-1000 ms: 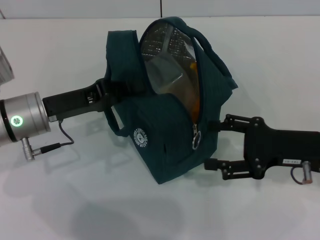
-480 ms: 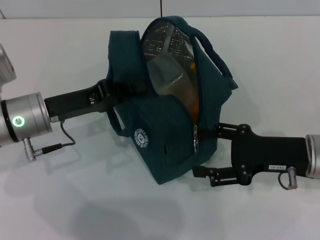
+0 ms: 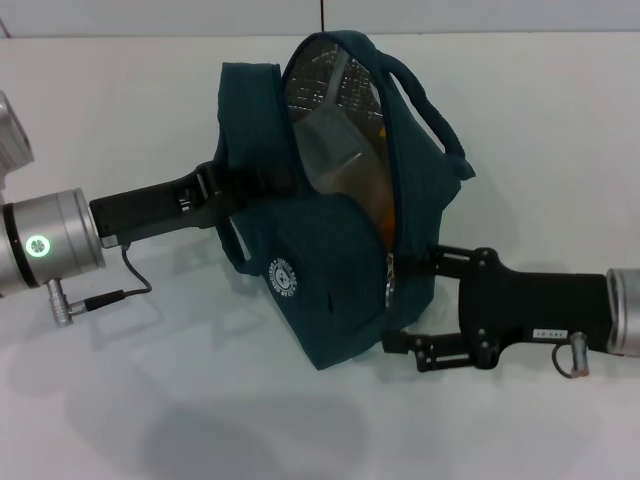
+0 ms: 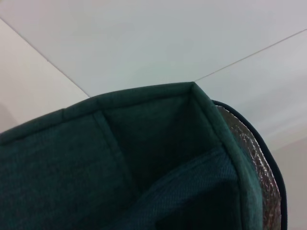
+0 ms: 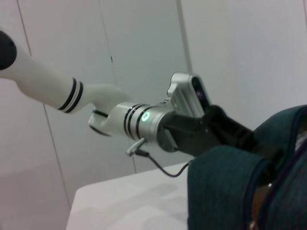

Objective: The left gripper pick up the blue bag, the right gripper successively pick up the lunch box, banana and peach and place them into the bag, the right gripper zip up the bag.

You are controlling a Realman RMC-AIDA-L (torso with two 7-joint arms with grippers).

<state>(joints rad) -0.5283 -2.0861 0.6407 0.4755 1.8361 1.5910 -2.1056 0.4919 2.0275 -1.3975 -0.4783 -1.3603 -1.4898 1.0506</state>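
the blue bag [image 3: 335, 265] stood tilted on the white tabletop [image 3: 520, 120], its mouth gaping toward the top so that the silver foil lining [image 3: 320, 75] showed. inside the opening lay the pale clear side of the lunch box [image 3: 330, 150], and beside it, along the zipper edge, an orange-yellow strip of the banana [image 3: 390, 205]. the peach was not visible. one loop handle [image 3: 430, 115] arched over the far side of the opening. the zipper stood undone over most of its length, with the ring zipper pull [image 3: 390, 287] hanging low on the front of the bag, near the round white logo [image 3: 284, 277].

the left pincer [image 3: 235, 195] reached in from the left and gripped the bag's fabric at its side; the left wrist view showed teal cloth [image 4: 120, 163] close up and a sliver of foil, with white surfaces beyond.

the right pincer [image 3: 405, 300] came in from the right at the bag's lower front corner, its two fingers spread wide, the upper finger [image 3: 445, 260] just beside the zipper pull and the lower finger [image 3: 420, 348] under the bag's bottom edge. whether the upper finger touched the ring could not be told.
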